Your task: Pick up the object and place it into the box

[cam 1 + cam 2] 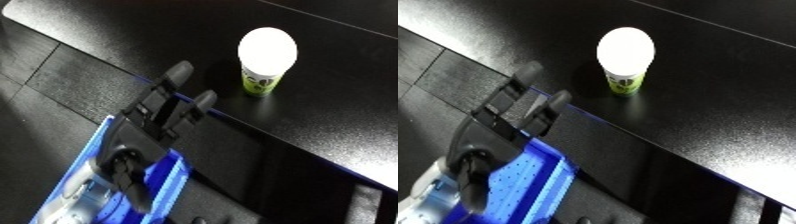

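Green cup (262, 75) upright, left hand (164, 107) fingers straight, possible right forearm (366, 202) in both eyes

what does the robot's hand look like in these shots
Only one hand shows clearly, the left hand: matte black, built of blocky segments, with thick fingers ending in rounded grey-black tips. Its base is a bulky black housing with a round knuckle-like part. No cables or markings can be made out. A pale strip at the lower right edge may be a forearm; it is too cropped to tell.
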`<state>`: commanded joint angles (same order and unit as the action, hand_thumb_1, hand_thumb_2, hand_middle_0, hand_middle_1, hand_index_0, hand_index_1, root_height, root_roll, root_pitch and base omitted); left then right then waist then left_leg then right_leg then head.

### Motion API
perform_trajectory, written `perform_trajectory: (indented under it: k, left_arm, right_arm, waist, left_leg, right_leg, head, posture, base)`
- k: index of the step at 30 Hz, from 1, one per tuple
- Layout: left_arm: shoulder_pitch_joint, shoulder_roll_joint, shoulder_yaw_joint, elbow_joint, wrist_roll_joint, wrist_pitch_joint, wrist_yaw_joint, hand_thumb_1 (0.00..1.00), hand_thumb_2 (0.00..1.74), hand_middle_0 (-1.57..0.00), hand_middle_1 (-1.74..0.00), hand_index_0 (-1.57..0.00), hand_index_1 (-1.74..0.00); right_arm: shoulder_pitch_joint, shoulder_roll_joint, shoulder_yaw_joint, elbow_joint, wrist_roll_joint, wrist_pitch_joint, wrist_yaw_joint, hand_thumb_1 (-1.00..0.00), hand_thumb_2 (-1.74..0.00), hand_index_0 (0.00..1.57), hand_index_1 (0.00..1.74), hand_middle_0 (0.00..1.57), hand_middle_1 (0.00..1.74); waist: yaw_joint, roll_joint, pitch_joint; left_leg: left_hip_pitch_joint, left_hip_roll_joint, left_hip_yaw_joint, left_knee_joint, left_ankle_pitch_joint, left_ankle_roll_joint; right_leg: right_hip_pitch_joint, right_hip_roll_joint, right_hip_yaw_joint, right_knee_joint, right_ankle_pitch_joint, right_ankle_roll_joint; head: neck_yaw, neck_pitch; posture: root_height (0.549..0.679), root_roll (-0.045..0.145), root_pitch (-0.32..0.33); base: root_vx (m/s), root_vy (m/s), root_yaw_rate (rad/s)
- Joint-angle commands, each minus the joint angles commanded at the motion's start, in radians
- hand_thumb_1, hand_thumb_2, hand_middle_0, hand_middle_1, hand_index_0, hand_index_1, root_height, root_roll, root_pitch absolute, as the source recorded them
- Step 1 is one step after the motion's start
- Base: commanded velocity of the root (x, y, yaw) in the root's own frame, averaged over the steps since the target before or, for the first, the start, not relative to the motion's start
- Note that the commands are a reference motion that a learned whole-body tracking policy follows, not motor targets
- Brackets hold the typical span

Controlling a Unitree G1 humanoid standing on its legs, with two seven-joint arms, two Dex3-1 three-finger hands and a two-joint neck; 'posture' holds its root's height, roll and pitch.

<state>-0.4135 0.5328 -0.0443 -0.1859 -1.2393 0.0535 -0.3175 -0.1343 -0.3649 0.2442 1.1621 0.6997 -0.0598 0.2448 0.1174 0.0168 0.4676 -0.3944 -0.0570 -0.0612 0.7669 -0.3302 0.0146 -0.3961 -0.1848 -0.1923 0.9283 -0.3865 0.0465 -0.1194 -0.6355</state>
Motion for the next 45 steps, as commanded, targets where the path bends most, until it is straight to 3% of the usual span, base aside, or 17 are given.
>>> perform_trajectory:
  k: [5,12,18,30,45]
  left_arm:
    - [-0.016,0.051,0.092,0.049,0.292,-0.124,0.218,0.00,0.00,0.00,0.00,0.00,0.00]
    - [-0.056,0.093,0.097,0.084,0.505,-0.140,0.282,0.00,0.00,0.00,0.00,0.00,0.00]
    - [-0.127,0.101,0.014,0.144,0.577,-0.129,0.316,0.00,0.00,0.00,0.00,0.00,0.00]
    - [-0.281,0.069,-0.165,0.344,0.613,-0.040,0.354,0.00,0.00,0.00,0.00,0.00,0.00]
    - [-0.441,0.016,-0.279,0.585,0.617,-0.014,0.407,0.00,0.00,0.00,0.00,0.00,0.00]
  right_arm:
    - [0.018,-0.004,-0.009,-0.006,0.009,0.005,0.041,0.00,0.00,0.00,0.00,0.00,0.00]
    - [0.005,-0.013,0.002,0.010,-0.001,-0.005,0.065,0.00,0.00,0.00,0.00,0.00,0.00]
    - [-0.022,-0.021,0.017,0.016,-0.018,0.005,0.059,0.00,0.00,0.00,0.00,0.00,0.00]
    - [-0.058,-0.032,0.042,0.013,-0.050,0.024,0.060,0.00,0.00,0.00,0.00,0.00,0.00]
    - [-0.109,-0.030,0.073,-0.021,-0.057,0.049,0.048,0.00,0.00,0.00,0.00,0.00,0.00]
  waist:
    - [-0.010,0.000,-0.002]
    - [-0.029,0.005,0.001]
    - [-0.054,0.006,0.006]
    - [-0.103,-0.006,0.005]
    - [-0.155,-0.027,0.026]
  left_leg:
    - [-0.001,0.003,0.004,-0.008,0.007,-0.0010]
    - [-0.008,0.010,0.019,-0.020,0.019,-0.0017]
    - [-0.011,0.021,0.034,-0.020,0.021,0.0018]
    - [-0.013,0.044,0.058,0.002,0.013,0.0090]
    - [-0.036,0.060,0.080,0.040,-0.006,0.0196]
  right_leg:
    - [-0.008,0.0010,0.006,0.002,0.001,-0.0014]
    - [-0.024,0.0049,0.018,-0.009,0.012,-0.0016]
    - [-0.039,0.0112,0.035,-0.010,0.022,0.0019]
    - [-0.060,0.0258,0.063,-0.004,0.037,0.0124]
    - [-0.101,0.0357,0.084,0.013,0.045,0.0199]
  head:
    - [0.008,0.010]
    - [0.012,0.037]
    - [-0.015,0.070]
    - [-0.098,0.096]
    - [-0.184,0.156]
  posture:
    - [0.621,0.030,-0.071]
    - [0.622,0.030,-0.066]
    - [0.622,0.026,-0.064]
    - [0.621,0.019,-0.069]
    - [0.617,0.018,-0.064]
  base:
    - [0.012,0.021,-0.067]
    - [-0.010,0.024,-0.097]
    - [-0.022,0.025,-0.089]
    - [0.007,0.014,-0.081]
    - [0.008,0.006,-0.066]
